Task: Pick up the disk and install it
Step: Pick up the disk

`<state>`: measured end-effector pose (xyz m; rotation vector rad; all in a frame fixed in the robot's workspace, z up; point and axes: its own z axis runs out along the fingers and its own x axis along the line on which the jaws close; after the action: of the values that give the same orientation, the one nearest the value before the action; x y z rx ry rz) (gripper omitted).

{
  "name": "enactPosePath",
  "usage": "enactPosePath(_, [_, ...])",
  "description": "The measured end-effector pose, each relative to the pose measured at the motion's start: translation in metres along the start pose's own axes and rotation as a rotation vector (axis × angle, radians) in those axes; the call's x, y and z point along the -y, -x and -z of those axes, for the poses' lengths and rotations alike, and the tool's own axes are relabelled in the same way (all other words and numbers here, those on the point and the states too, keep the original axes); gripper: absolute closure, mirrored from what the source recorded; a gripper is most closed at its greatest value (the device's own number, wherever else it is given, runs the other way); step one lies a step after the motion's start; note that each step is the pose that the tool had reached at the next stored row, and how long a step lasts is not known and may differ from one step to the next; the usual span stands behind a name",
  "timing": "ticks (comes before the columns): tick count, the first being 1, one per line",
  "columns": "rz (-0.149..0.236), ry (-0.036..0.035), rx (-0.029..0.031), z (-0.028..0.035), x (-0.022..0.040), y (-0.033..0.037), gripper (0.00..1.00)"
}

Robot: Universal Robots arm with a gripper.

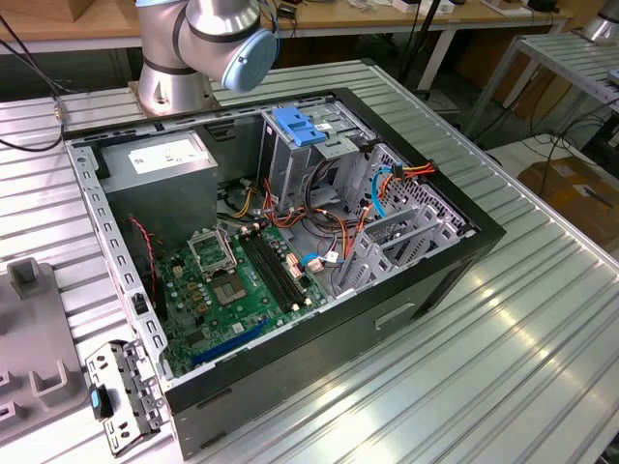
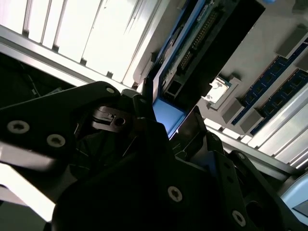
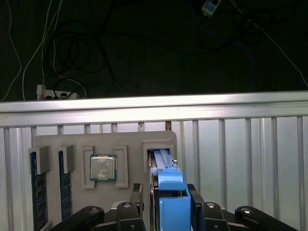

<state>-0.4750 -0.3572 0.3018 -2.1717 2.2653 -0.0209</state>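
In the first wrist view one hand [image 3: 165, 195] is straddling one disk [image 3: 172, 204], its two black fingers [image 3: 136, 198] part open around the blue carrier and not yet closed on it. The disk is standing on edge, its far end lying within the slot of one grey tray [image 3: 130, 142]. Beside the slot, the tray is carrying one square processor chip [image 3: 103, 167] and two blue memory sticks [image 3: 34, 190], each in its own pocket. The tray is lying on the ribbed metal table [image 3: 240, 154]. In the exterior view, one open computer case [image 1: 387, 319] is lying on the table, showing one green motherboard [image 1: 232, 280] and, farther back, one blue latch [image 1: 298, 126] and one grey power-supply box [image 1: 160, 159].
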Motion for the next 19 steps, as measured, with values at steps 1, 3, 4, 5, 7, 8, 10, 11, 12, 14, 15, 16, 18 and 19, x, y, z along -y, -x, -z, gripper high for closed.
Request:
enactPosePath(1, [0.0,-0.0007,0.0001,-0.0005,0.0,0.0,0.52])
enactPosePath(3, [0.001,-0.0034,0.0002,-0.0014,-0.0001,0.0001,0.52])
enactPosePath(4, [0.0,-0.0045,0.0003,-0.0016,-0.0001,0.0002,0.52])
enactPosePath(5, [0.0,-0.005,0.0003,-0.0018,-0.0001,0.0003,0.52])
enactPosePath(7, [0.0,-0.0055,0.0004,-0.0024,-0.0002,0.0005,0.52])
enactPosePath(8, [0.0,-0.0056,0.0004,-0.0028,-0.0007,0.0005,0.52])
enactPosePath(10, [0.0,-0.0057,0.0003,-0.0039,-0.0036,0.0004,0.52])
enactPosePath(11, [0.0,-0.0057,0.0003,-0.0045,-0.0049,0.0004,0.52])
enactPosePath(12, [0.0,-0.0059,0.0005,-0.0051,-0.0051,0.0003,0.52])
enactPosePath(14, [0.0,-0.0056,0.0002,-0.005,-0.0042,0.0004,0.52])
enactPosePath(15, [0.0,-0.0057,0.0002,-0.0051,-0.0036,0.0005,0.52])
enactPosePath(16, [0.0,-0.0057,0.0002,-0.0051,-0.0032,0.0005,0.52])
enactPosePath(18, [0.0,-0.0057,0.0001,-0.0051,-0.0031,0.0004,0.52])
enactPosePath(19, [0.0,-0.0057,0.0002,-0.0051,-0.0031,0.0004,0.52])
